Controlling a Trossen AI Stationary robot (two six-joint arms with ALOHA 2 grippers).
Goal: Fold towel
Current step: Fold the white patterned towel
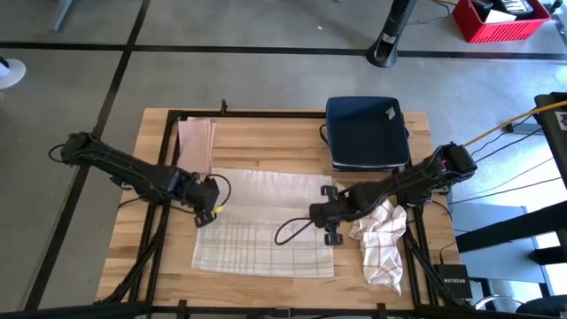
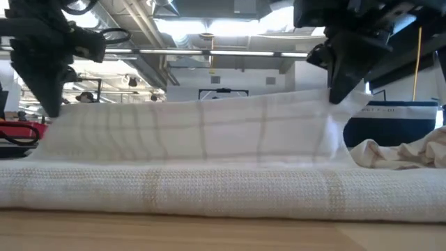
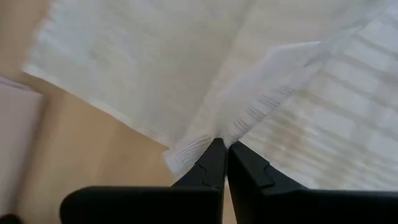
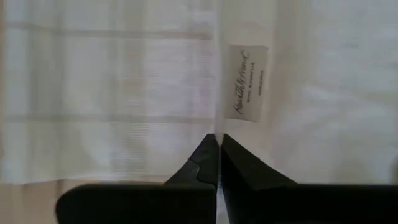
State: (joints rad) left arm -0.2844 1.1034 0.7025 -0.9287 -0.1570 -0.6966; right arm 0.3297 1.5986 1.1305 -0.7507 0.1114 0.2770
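A white towel [image 1: 266, 230] with faint plaid lines lies spread across the middle of the wooden table [image 1: 159, 257]. My left gripper [image 1: 205, 215] is shut on its left side and my right gripper [image 1: 330, 223] on its right side. In the low view the towel's span [image 2: 202, 129] between the two grippers stands raised like a wall. Its near part [image 2: 209, 188] rests on the table. A cloth label [image 4: 247, 81] shows on the towel just past my right gripper. My left gripper pinches the towel between its two fingers at the left side, beside a hemmed corner [image 3: 186, 152]. The fingers [image 3: 208, 162] slant down from above. The cloth fans out from the tips in creases and rises off the table there. My right gripper pinches the towel's right side along a crease [image 4: 216, 121] just short of the label. The fingers [image 4: 239, 165] point steeply down from above. The cloth is raised there [image 2: 333, 111] and runs fairly taut toward the other gripper.
A folded pink cloth [image 1: 197, 142] lies at the far left of the table. At the far right stands a dark blue bin [image 1: 368, 133]. A crumpled checked cloth [image 1: 381, 241] sits to the towel's right, near my right arm. Black cables trail over the towel [image 1: 288, 232].
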